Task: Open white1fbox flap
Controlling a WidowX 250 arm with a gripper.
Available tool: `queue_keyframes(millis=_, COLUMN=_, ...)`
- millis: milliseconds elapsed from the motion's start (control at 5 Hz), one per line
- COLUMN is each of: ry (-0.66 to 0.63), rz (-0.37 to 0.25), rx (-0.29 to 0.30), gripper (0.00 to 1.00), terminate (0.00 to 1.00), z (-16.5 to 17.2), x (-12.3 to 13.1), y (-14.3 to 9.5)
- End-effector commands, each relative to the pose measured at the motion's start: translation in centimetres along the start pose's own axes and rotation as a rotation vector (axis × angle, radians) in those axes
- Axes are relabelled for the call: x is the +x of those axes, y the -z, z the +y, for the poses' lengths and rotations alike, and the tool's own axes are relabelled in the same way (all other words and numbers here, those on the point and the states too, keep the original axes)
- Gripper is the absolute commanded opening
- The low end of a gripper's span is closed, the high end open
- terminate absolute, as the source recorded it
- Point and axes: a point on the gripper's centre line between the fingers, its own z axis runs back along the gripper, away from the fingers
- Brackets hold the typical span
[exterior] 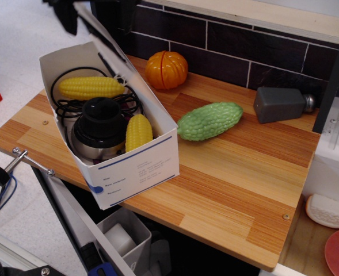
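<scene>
On the left part of the wooden counter [238,172], the white1fbox [136,167] is seen lying lengthwise, its near short end with the blue stripe, blue dot and small print overhanging the front edge. The flap [100,31] is raised nearly upright along the far long side of the box, seen almost edge-on, so that the inside is laid bare. Within the box, one yellow corn cob [91,87] is laid across the far end, a second corn cob [138,131] is stood near the front wall, and a round black-topped metal object [100,125] is set between them, with a black cable [65,98] looped around. At the top left corner of the view, only a dark part of the gripper [71,8] is shown, by the upper edge of the flap; whether the claw is wide, narrow or clamped on the flap cannot be told. Just right of the box a green gourd [209,121] is laid, an orange pumpkin [166,69] behind it near the dark tiled wall, and a grey shaker [281,104] is tipped on its side further right
</scene>
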Motion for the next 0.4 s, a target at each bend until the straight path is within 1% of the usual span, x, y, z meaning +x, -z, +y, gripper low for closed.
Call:
queue_keyframes(millis=0, ry=0.066, rz=-0.007, rx=0.07, gripper=1.0, terminate=0.0, z=-2.34, x=2.71, y=-0.97)
queue_keyframes(millis=200, ry=0.09, rz=0.063, rx=0.118, gripper=1.0, terminate=1.0, z=-3.12, x=3.13, y=-1.13)
